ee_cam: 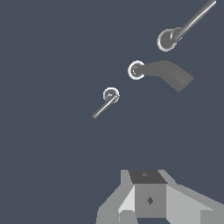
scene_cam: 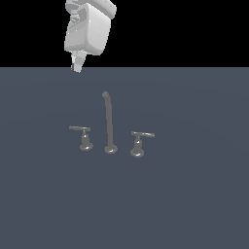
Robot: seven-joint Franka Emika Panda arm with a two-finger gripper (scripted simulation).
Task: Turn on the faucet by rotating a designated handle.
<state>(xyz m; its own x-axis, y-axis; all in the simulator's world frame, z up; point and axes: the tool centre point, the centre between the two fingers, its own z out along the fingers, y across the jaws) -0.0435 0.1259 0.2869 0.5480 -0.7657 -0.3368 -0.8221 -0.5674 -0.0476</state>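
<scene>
The faucet is a small grey metal set on a flat blue-grey surface. Its tall thin spout [scene_cam: 109,121] curves at the top. The handle [scene_cam: 85,139], a short post with a thin bar jutting to the exterior view's left, stands left of the spout. Its twin [scene_cam: 137,145] stands on the right, its bar jutting right. My gripper [scene_cam: 77,66] hangs high above and a little in front of the handle, far from it, fingers together and empty. In the wrist view the nearest piece looks to be the handle [ee_cam: 111,95], then the spout [ee_cam: 164,72] and the other handle [ee_cam: 167,39]. My gripper [ee_cam: 148,186] shows at the frame edge.
The blue-grey surface [scene_cam: 194,204] stretches all around the faucet, and nothing else stands on it. Black background lies beyond its far edge.
</scene>
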